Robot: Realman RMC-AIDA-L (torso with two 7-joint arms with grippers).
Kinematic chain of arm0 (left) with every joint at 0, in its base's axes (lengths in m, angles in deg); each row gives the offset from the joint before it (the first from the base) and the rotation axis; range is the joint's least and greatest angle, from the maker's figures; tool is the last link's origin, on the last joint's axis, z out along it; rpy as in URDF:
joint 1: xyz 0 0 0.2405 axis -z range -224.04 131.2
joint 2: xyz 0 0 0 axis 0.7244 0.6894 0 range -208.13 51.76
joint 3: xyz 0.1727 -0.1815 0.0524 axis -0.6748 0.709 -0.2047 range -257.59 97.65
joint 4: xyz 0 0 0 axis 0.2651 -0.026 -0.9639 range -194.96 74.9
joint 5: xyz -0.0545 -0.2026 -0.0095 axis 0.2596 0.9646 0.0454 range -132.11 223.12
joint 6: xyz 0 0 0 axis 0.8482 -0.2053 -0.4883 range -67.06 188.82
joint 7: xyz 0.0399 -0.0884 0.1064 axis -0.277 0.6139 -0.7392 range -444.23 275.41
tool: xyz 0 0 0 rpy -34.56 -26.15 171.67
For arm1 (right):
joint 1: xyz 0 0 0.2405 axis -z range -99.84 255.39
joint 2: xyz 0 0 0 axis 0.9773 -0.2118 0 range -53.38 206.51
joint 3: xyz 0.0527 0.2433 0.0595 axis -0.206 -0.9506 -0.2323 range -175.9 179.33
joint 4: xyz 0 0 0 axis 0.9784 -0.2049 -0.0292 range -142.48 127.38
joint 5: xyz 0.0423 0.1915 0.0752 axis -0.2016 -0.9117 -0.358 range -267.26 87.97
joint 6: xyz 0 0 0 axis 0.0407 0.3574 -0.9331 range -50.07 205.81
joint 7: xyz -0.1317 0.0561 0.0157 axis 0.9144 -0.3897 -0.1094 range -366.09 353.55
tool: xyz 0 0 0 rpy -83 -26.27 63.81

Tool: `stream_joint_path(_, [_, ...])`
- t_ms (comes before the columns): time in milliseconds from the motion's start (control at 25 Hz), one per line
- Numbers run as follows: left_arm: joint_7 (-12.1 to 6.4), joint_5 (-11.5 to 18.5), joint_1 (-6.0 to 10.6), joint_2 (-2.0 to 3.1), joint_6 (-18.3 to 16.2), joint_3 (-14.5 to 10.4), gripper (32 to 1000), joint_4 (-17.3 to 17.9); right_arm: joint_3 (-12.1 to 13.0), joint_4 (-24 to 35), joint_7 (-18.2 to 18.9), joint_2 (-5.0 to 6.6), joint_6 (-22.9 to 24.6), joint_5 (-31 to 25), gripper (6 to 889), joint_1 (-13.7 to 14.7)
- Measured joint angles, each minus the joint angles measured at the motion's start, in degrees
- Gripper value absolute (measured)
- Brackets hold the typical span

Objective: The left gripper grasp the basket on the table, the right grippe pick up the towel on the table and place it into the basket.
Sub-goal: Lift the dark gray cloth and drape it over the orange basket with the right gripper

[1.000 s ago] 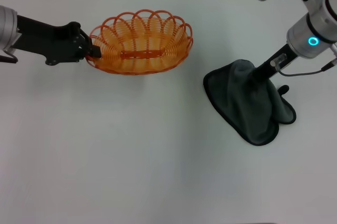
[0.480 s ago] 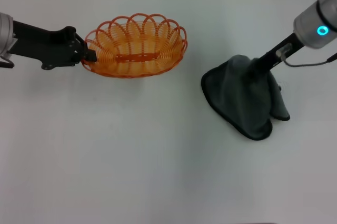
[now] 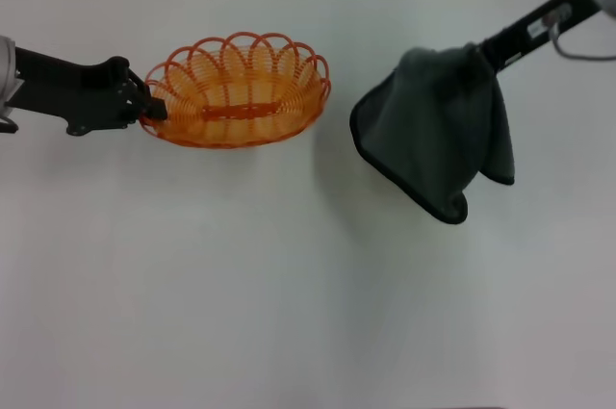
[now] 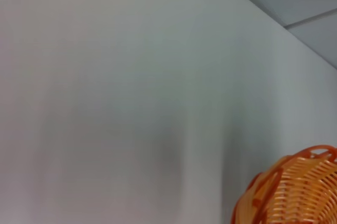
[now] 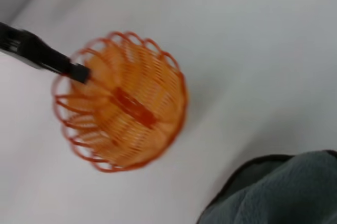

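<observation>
The white table [image 3: 241, 284] has an orange basket [image 3: 236, 91] near its far left side, and the left gripper [image 3: 152, 108] pinches the basket's rim. By the far right edge, the right gripper [image 3: 478, 51] pinches the grey towel [image 3: 438, 130] and holds it hanging above the table, close beside the basket.

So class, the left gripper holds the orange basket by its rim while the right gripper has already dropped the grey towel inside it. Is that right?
Not quite. The basket is empty; the right gripper holds the towel hanging beside it, as the head view shows. The left gripper does hold the rim.
</observation>
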Motion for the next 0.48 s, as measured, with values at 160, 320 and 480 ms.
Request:
stream_joint_path(160, [-0.01, -0.03, -0.12, 0.13, -0.35, -0.05, 81, 0.0, -3.1, 6.44, 0.28, 0.35, -7.48, -2.93, 115, -0.17])
stream_joint_path(320, [-0.03, -0.19, -0.28, 0.14, -0.51, -0.31, 81, -0.02, -6.56, 12.01, 0.18, 0.39, -13.39, -4.79, 114, -0.56])
stream_joint_path(480, [-0.03, -0.26, -0.45, 0.15, -0.86, -0.39, 82, -0.05, -8.31, 17.2, -1.18, 0.99, -16.8, -8.24, 110, -0.78])
